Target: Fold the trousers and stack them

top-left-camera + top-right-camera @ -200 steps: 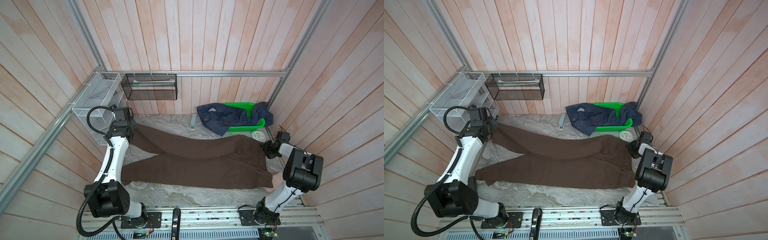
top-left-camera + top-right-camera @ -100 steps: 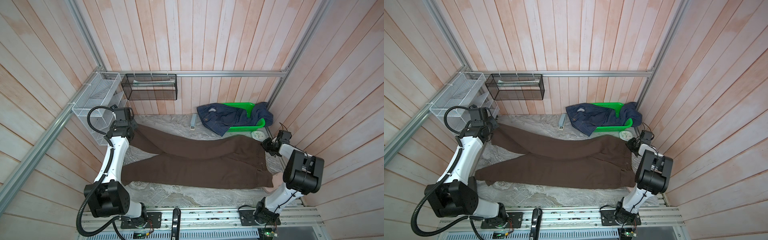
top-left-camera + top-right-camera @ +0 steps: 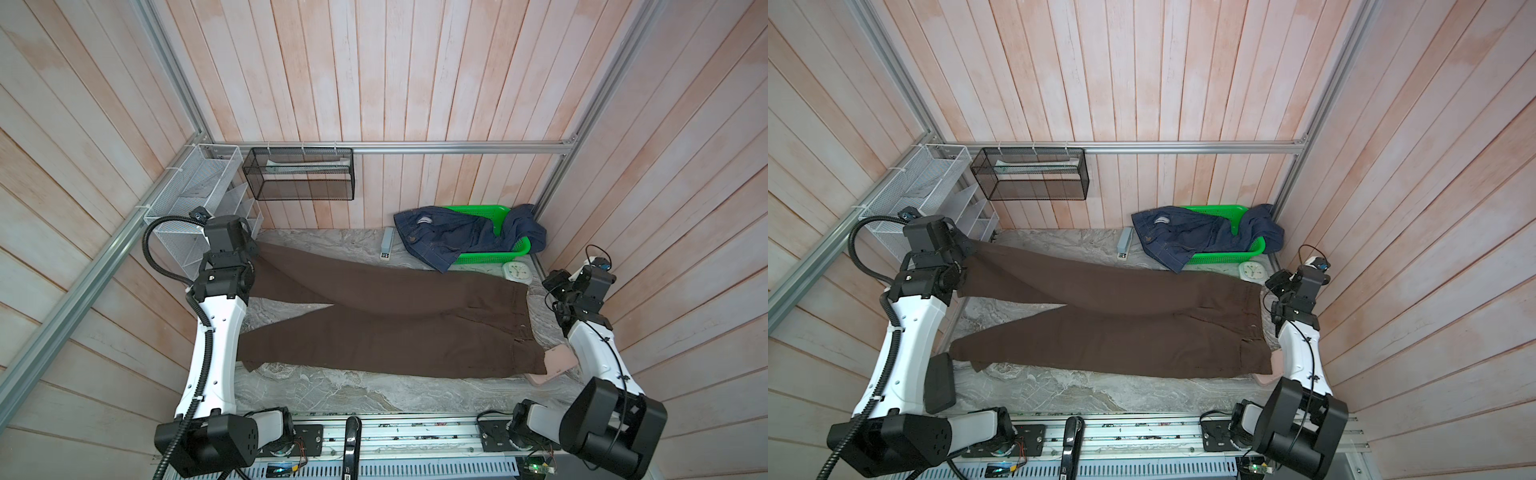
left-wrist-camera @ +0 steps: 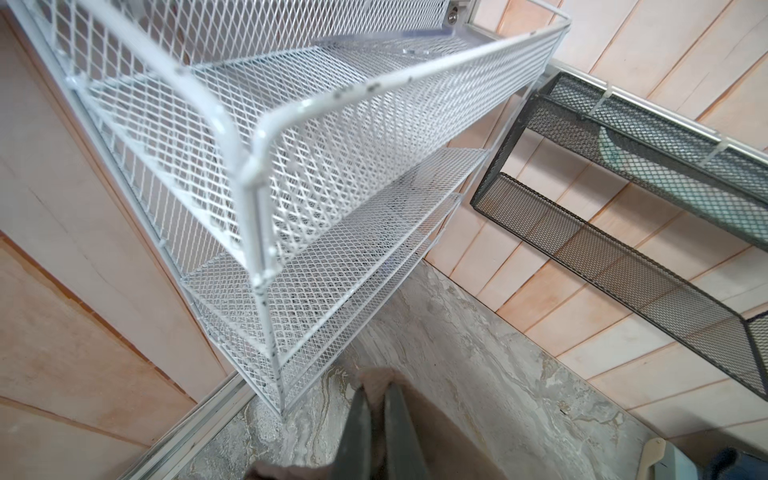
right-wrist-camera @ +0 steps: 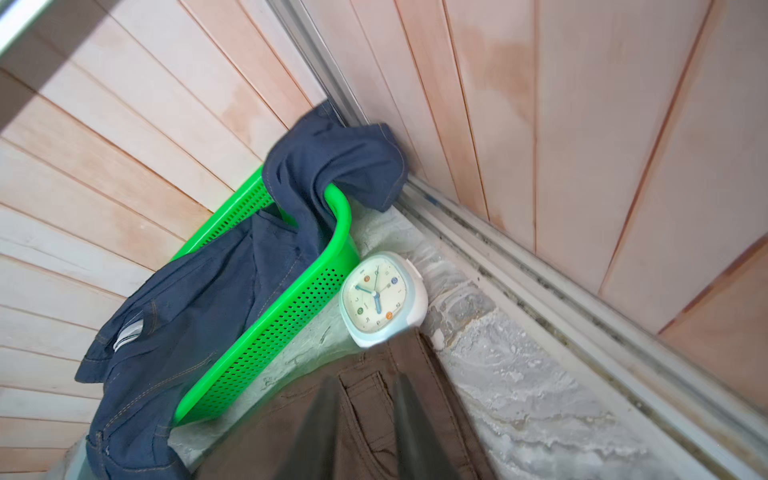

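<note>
The dark brown trousers [image 3: 395, 328] [image 3: 1121, 332] lie spread across the marble table, waist at the right and legs splayed to the left. My left gripper [image 3: 251, 249] [image 3: 963, 243] is at the far left corner, shut on the hem of the far leg. In the left wrist view the trousers [image 4: 436, 436] are pinched in that gripper [image 4: 376, 390]. My right gripper [image 3: 557, 286] [image 3: 1273, 282] hovers at the far end of the waistband. In the right wrist view this gripper [image 5: 363, 382] stands open over a belt loop of the trousers [image 5: 257, 449].
A green basket [image 3: 490, 257] [image 5: 291, 316] draped with dark blue jeans [image 3: 449, 237] sits at the back right, and a white clock [image 3: 516, 272] [image 5: 382, 299] sits beside it. A white mesh rack [image 3: 195, 195] [image 4: 332, 166], a black mesh basket [image 3: 299, 174] and a grey stapler [image 3: 386, 243] line the back. A pink pad [image 3: 557, 361] lies under the waist.
My right gripper has shifted slightly toward the right wall at the waistband. The left arm has risen a little and the trousers have shifted only slightly.
</note>
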Robot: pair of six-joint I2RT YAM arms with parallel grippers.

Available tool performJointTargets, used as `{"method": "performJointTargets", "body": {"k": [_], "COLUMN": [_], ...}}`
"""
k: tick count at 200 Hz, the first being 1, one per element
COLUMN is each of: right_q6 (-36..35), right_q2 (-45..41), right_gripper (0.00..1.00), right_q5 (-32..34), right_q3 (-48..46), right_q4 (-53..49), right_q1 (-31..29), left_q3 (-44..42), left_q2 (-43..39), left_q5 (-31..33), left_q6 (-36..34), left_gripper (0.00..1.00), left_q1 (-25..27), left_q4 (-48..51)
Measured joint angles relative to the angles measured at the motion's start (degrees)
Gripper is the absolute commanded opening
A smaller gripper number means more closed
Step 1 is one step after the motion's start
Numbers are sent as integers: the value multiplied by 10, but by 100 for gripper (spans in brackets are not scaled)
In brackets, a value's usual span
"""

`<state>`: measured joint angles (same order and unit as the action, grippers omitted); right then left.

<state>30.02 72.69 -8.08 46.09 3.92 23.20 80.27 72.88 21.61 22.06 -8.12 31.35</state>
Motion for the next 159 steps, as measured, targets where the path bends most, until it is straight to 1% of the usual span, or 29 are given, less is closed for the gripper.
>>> {"method": "performJointTargets", "body": {"k": [20,39,59,82,130,159], "right_q6": [9,11,10,0,-28,-35], "right_q2": [82,156,207,232,256,299], "right_gripper": [50,51,52,52,52,50], "right_q5": [-35,-78,-110,-126,-128,-128], "right_q3": [14,26,30,30,30,51], "right_q4": [-1,-5,-2,13,68,73], "right_q1": [5,6,6,5,0,-2], "left_q3": [0,0,0,-2,-2,-2], "left_q2": [15,35,53,60,60,61], "left_q5": [-12,-28,-40,-52,-62,-63], "left_q6": [0,0,0,0,0,0], "left_gripper": [0,0,0,0,0,0], "left_q1": [0,0,0,0,1,3], "left_q4": [2,6,9,11,10,9]}}
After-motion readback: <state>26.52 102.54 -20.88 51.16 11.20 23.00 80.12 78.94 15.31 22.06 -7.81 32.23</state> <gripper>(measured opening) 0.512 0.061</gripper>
